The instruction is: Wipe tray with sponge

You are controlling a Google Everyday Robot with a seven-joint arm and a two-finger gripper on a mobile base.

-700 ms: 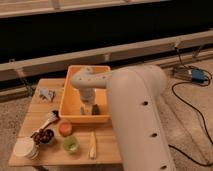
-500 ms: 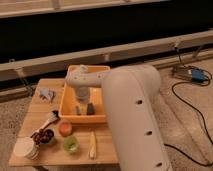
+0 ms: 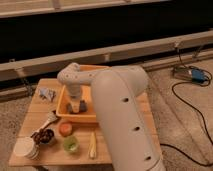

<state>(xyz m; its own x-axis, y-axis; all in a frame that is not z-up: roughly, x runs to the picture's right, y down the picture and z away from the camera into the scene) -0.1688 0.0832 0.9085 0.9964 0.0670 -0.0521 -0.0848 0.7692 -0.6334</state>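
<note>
A yellow tray (image 3: 64,112) sits on the wooden table (image 3: 125,150). My gripper (image 3: 75,106) reaches down into the tray at its front left part, at the end of my white arm (image 3: 120,110). A grey sponge (image 3: 81,106) lies on the tray floor right at the gripper. The arm hides the tray's right half.
On the table in front of the tray are an orange round item (image 3: 65,128), a green cup (image 3: 71,144), a yellowish banana-like piece (image 3: 93,146), a dark bowl (image 3: 44,136) and white cups (image 3: 25,148). A crumpled bag (image 3: 46,93) lies left. Cables (image 3: 192,100) run on the floor, right.
The arm has swung leftward over the tray, carrying the gripper from the tray's middle toward its left front part.
</note>
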